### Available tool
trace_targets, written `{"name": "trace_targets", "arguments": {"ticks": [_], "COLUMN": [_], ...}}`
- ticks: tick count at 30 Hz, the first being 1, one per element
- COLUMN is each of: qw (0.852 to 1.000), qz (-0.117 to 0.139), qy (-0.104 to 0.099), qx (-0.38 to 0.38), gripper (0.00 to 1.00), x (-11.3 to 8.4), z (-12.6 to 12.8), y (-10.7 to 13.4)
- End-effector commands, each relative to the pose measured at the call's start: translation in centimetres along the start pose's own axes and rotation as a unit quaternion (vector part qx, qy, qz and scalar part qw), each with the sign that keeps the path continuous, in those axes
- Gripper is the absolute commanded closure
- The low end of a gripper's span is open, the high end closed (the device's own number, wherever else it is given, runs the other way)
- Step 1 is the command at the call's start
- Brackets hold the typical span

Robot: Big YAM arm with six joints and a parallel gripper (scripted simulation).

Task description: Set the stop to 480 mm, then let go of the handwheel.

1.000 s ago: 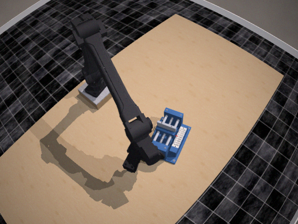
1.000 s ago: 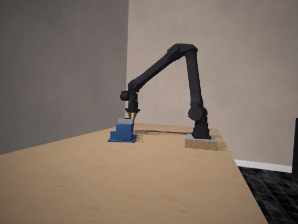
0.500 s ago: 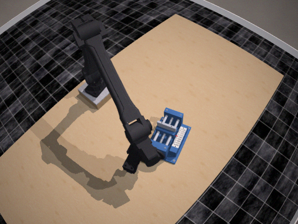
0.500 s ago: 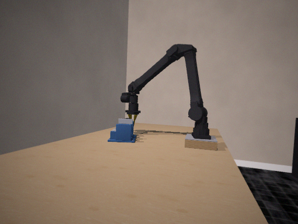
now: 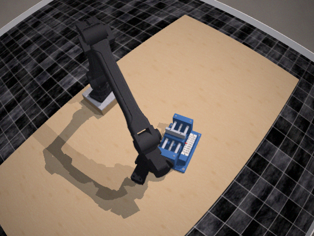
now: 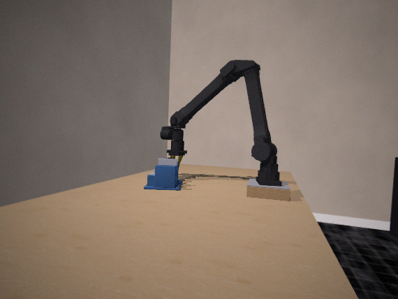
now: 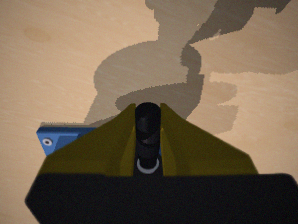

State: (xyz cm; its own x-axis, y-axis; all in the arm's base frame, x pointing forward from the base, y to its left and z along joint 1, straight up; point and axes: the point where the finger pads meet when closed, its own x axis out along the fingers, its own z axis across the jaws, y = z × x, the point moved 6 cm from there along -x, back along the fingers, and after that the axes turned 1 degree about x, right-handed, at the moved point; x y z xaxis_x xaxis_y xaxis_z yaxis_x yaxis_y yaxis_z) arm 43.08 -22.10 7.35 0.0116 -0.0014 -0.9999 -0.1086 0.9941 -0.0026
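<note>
A blue stop fixture (image 5: 179,143) sits on the wooden table, with silver rods, a grey stop bar (image 5: 176,133) across them and a white scale with a red mark (image 5: 189,145) on its right side. It also shows in the exterior view (image 6: 164,176). My gripper (image 7: 148,111) has yellow fingers shut on the black handwheel handle (image 7: 148,132), seen between them in the wrist view. The wrist (image 5: 154,161) hides the handwheel end of the fixture in the top view. A blue corner of the fixture's base (image 7: 52,139) shows at the left of the wrist view.
The arm's base (image 5: 99,101) stands on a grey block at the table's back left. The arm casts a wide shadow (image 5: 82,165) over the table's front left. The table edge lies well to the right of the fixture.
</note>
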Motion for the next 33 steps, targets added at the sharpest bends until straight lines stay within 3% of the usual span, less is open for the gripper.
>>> {"name": "trace_targets", "arguments": {"ticks": [1,4,7,17,33], "qw": [1.0,1.0,1.0,1.0,1.0], "qz": [-0.004,-0.005,-0.018,-0.011,-0.014], "qy": [0.004,0.001,-0.019,-0.01,-0.018], "qx": [0.006,0.005,0.001,0.004,0.002], "gripper": [0.94,0.94,0.94,0.94,0.94], "x": [0.7,0.8,-0.2,1.0,1.0], "z": [-0.2,0.4,2.7,2.4,5.0], "y": [-0.4,-0.1,-0.9,-0.8,-0.7]}}
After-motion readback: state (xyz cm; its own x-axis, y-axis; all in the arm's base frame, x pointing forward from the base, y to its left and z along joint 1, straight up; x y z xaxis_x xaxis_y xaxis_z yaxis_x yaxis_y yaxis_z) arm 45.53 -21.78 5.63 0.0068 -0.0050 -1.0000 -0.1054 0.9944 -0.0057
